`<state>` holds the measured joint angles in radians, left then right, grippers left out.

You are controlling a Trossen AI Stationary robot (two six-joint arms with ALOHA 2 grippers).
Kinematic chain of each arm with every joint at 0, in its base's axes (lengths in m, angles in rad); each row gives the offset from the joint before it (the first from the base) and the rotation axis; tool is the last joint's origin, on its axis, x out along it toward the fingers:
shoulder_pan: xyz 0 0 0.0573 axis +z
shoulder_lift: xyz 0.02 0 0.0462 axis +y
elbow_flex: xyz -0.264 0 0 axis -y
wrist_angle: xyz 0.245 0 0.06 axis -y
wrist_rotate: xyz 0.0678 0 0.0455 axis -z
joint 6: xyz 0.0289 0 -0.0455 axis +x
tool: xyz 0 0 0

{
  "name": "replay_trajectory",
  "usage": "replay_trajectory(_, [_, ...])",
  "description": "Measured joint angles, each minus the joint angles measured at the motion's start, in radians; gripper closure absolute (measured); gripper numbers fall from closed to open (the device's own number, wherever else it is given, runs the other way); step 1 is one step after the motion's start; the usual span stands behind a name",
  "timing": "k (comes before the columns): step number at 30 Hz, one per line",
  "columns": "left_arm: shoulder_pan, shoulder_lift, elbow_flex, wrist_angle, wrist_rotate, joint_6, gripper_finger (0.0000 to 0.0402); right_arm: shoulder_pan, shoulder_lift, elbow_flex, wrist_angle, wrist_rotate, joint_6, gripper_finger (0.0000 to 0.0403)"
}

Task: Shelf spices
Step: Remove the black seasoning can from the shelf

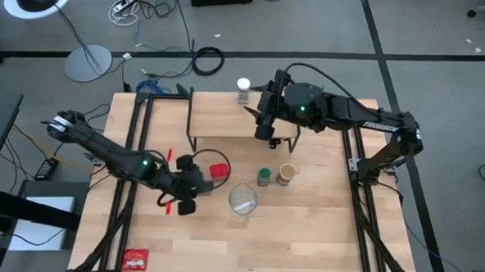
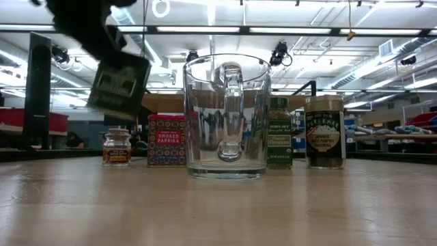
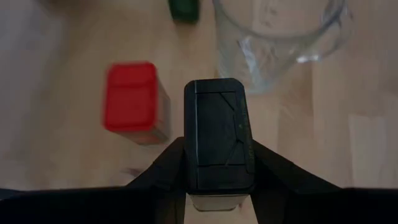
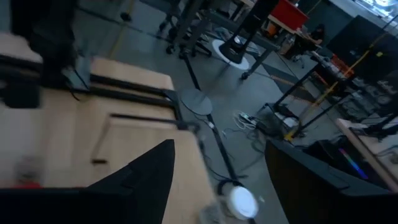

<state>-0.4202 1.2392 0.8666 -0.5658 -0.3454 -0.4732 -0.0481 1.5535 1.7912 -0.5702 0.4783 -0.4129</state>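
My left gripper (image 1: 188,189) is shut on a dark green tin (image 2: 119,85) and holds it above the table, left of the clear glass vessel (image 2: 225,116). On the table stand the red tin (image 1: 218,170), a tiny brownish jar (image 2: 117,147), the green-lidded jar (image 1: 264,176) and the tan-lidded jar (image 1: 286,173). The white-lidded jar (image 1: 244,89) stands at the far edge of the shelf (image 1: 227,119). My right gripper (image 4: 217,180) hangs open over the shelf's right part, with nothing between its fingers. My left gripper pinches the dark green tin by two opposite side walls (image 3: 189,143), one finger (image 3: 158,171) on each side. The fingers slant down from the table's left. The tin hangs tilted, clear of the table, just left of the red tin (image 3: 130,96).
The glass vessel (image 1: 242,200) stands in the middle of the table, close to my left gripper. A flat red packet (image 1: 135,260) lies near the front left corner. Black frame rails (image 1: 135,148) run along the table's left and right sides.
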Motion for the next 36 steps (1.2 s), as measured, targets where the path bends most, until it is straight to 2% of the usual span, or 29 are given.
replay_trajectory(3, [0.000, 0.000, -0.077, 0.110, 0.044, -0.003, 0.0278, -0.050, 0.000, 0.000, -0.006, -0.042, -0.018, 0.0135])
replay_trajectory(8, [0.000, 0.000, -0.172, 0.283, 0.110, 0.014, 0.0278, -0.160, 0.000, 0.000, -0.009, -0.203, -0.013, 0.0096])
replay_trajectory(10, [0.000, 0.000, -0.201, 0.317, 0.115, 0.017, 0.0278, -0.204, 0.003, 0.000, -0.013, -0.284, -0.005, 0.0080])
replay_trajectory(15, [0.000, 0.000, -0.254, 0.333, 0.115, 0.019, 0.0278, -0.298, 0.048, 0.000, -0.004, -0.398, 0.000, 0.0054])
replay_trajectory(27, [0.000, -0.001, -0.366, 0.507, 0.047, 0.023, 0.0278, -0.407, 0.161, 0.000, 0.132, -0.487, -0.001, 0.0062])
replay_trajectory(30, [0.000, -0.002, -0.375, 0.516, 0.036, 0.024, 0.0278, -0.432, 0.163, 0.000, 0.104, -0.520, 0.039, 0.0060])
replay_trajectory(36, [0.001, 0.001, -0.382, 0.515, -0.059, 0.048, 0.0267, -0.494, 0.164, 0.000, 0.058, -0.601, 0.119, 0.0061])
